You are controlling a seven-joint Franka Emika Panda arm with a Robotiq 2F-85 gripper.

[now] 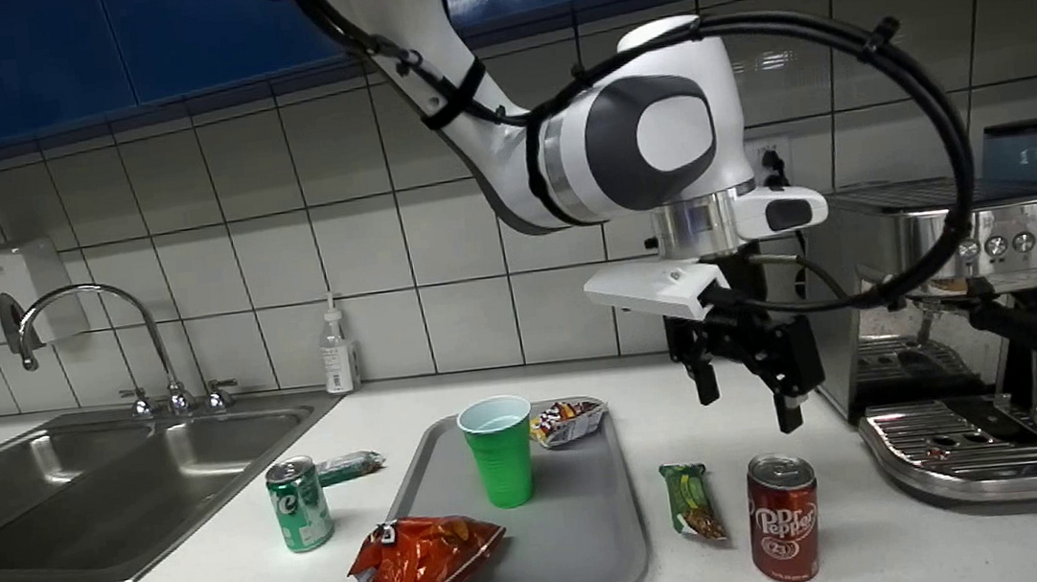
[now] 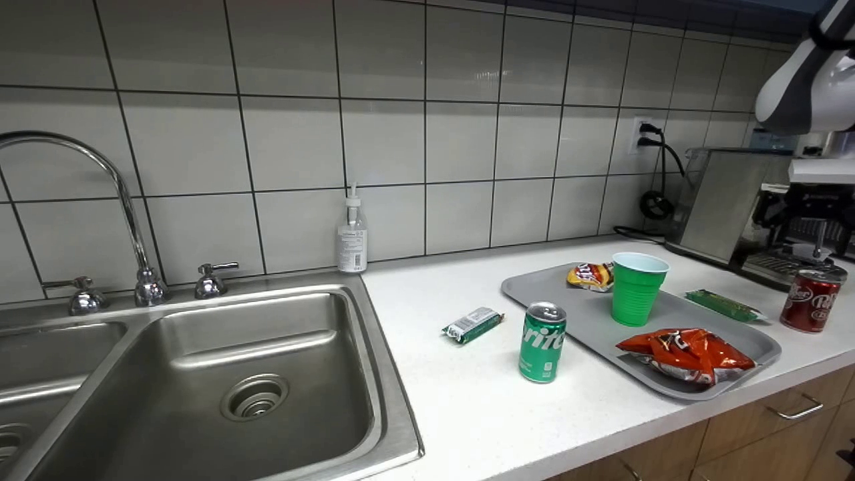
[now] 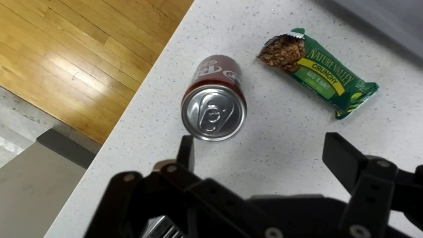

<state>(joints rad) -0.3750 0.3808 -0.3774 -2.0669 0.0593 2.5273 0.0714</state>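
Note:
My gripper (image 1: 749, 407) hangs above the counter in front of the coffee machine, its jaws wide apart and nothing between them. Nearest is an upright red Dr Pepper can (image 3: 213, 105); in the wrist view its lid lies just beyond the left fingertip, and in an exterior view the can (image 1: 784, 523) stands lower than the fingers, apart from them. Beside it a green Nature Valley bar (image 3: 325, 74) lies flat, between can and grey tray (image 1: 586, 525). The tray carries a green cup (image 1: 503, 461), a red chip bag (image 1: 428, 553) and a yellow candy packet (image 1: 566, 421).
A coffee machine (image 1: 945, 227) stands close behind the gripper at the right. Left of the tray are a green Sprite can (image 2: 542, 344) and a second green-wrapped bar (image 2: 473, 325). Farther left come a soap bottle (image 2: 352, 234) and a steel sink (image 2: 394, 401). The counter's front edge runs near the cans.

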